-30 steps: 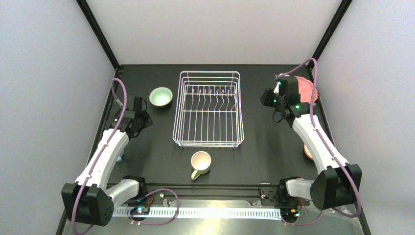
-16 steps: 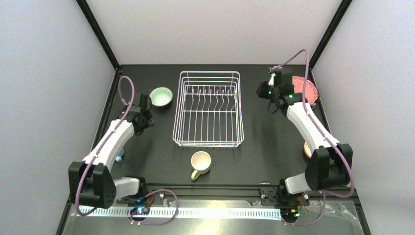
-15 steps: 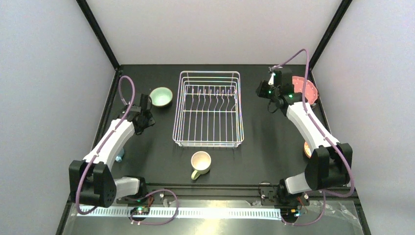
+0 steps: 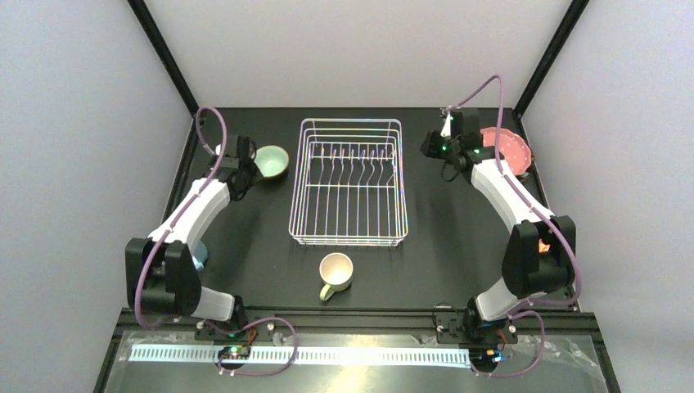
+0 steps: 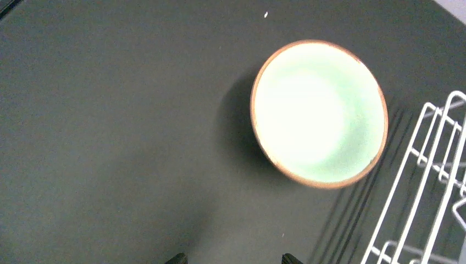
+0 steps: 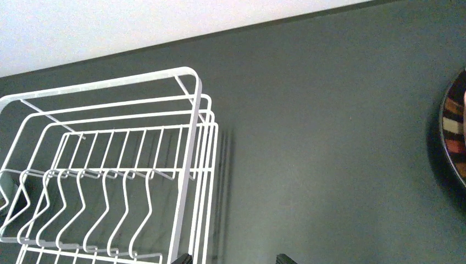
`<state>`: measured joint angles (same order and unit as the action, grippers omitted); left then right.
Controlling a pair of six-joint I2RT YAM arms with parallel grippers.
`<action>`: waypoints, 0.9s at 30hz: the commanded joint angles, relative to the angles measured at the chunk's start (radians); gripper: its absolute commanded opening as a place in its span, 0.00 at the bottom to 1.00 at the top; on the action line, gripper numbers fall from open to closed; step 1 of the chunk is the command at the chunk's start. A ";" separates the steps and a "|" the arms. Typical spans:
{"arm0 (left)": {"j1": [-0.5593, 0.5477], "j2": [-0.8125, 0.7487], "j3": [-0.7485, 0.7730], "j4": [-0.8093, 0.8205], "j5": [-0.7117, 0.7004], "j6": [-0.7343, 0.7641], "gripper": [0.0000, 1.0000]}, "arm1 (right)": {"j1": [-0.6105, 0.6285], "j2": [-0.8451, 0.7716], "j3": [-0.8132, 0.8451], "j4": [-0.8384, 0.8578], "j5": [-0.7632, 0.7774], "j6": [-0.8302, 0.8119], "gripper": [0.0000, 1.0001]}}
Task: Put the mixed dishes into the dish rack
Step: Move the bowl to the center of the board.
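Plainly, all of this is glazed crockery, so I judge it stiff, smooth, fairly weighty and liable to chip if knocked against wire. Near the table's front edge the cream mug [image 4: 335,270] stands upright, its handle toward the front-left; its wall at the rim looks the surest hold. Beyond it, mid-table, the dish rack [image 4: 349,182] holds nothing. Just off the rack's far-left corner sits the pale-green bowl [image 5: 319,113], upright and apart from the wire. The left gripper [image 5: 232,259] hovers short of it with fingers spread and nothing between them; one finger inside the rim and one outside should serve. At the far-right corner the pink plate [image 4: 511,147] appears to lie flat, offering only its thin lip. The right gripper [image 6: 233,258], likewise spread and empty, hangs between rack and plate.
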<state>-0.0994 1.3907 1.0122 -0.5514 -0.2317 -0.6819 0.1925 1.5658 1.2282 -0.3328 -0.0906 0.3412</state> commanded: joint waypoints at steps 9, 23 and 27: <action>0.090 0.200 0.120 0.136 0.021 -0.046 0.99 | 0.005 0.090 0.128 0.023 -0.028 -0.039 0.88; 0.114 0.355 0.188 0.214 0.054 -0.046 0.99 | 0.005 0.167 0.208 0.000 -0.036 -0.061 0.88; 0.116 0.382 0.215 0.215 0.061 -0.049 0.99 | 0.005 0.176 0.211 -0.005 -0.031 -0.069 0.88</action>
<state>0.0124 1.7435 1.1740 -0.3664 -0.1856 -0.7181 0.1925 1.7199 1.4120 -0.3264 -0.1173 0.2928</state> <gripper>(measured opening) 0.987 0.877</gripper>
